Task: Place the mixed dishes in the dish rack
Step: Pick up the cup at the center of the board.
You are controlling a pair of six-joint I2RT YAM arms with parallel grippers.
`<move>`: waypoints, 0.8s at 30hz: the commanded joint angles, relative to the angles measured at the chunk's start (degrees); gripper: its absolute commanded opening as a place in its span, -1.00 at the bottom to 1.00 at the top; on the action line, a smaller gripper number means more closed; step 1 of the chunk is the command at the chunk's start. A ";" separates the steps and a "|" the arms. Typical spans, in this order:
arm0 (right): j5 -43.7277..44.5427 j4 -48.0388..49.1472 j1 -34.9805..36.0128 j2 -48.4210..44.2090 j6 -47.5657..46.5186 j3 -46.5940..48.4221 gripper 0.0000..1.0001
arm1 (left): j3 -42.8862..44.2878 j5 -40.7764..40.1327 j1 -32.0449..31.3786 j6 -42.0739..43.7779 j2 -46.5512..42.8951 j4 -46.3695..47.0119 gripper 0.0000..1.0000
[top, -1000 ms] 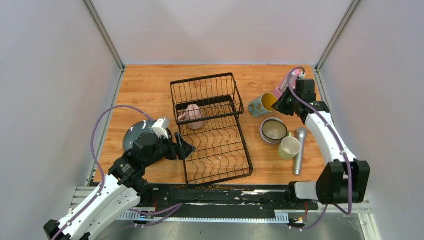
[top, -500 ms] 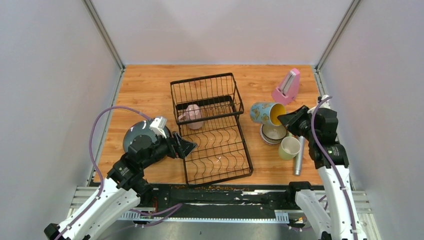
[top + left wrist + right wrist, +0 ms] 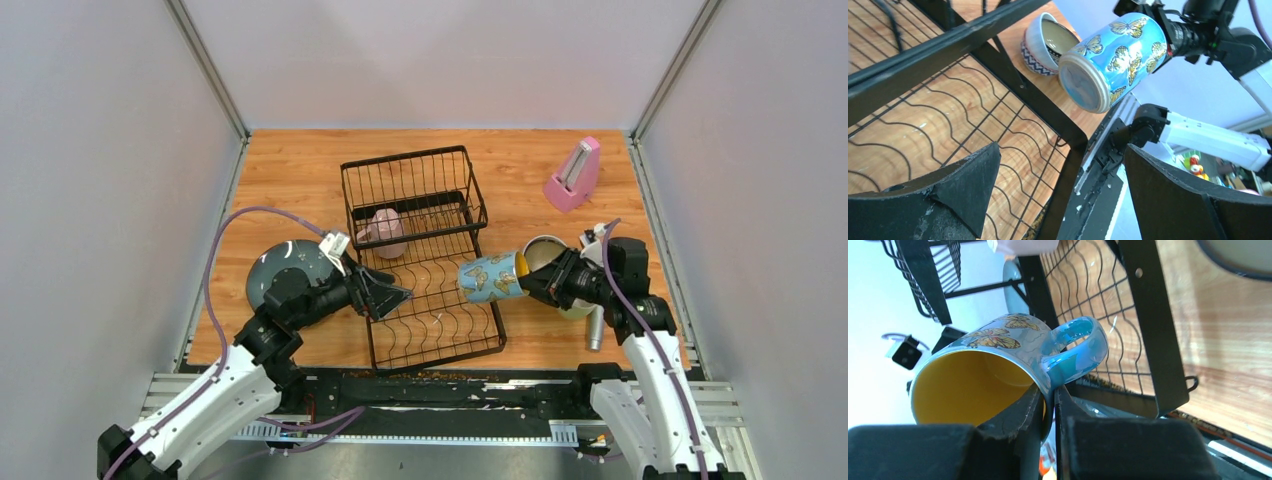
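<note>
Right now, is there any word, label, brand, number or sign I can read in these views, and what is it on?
No readable text in any view.
Blue mug: butterfly pictures only, no words.
Patterned bowl: zigzag band only, no lettering.
Pink metronome: any marks on its face are too small to read.

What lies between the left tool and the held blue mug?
Only the dish rack, its low wire tray bare there; the top view shows it.
</note>
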 commanded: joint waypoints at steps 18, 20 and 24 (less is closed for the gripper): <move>-25.06 22.41 2.56 9.18 10.32 -2.35 -1.00 | 9.43 -8.64 -17.55 16.81 14.36 10.35 1.00; -25.23 23.60 3.21 9.05 11.50 -2.76 -1.00 | 9.19 -8.86 -18.17 17.32 13.96 10.22 1.00; -25.03 24.67 5.13 9.60 12.20 -2.85 -1.00 | 9.55 -10.00 -19.86 19.51 13.46 9.06 1.00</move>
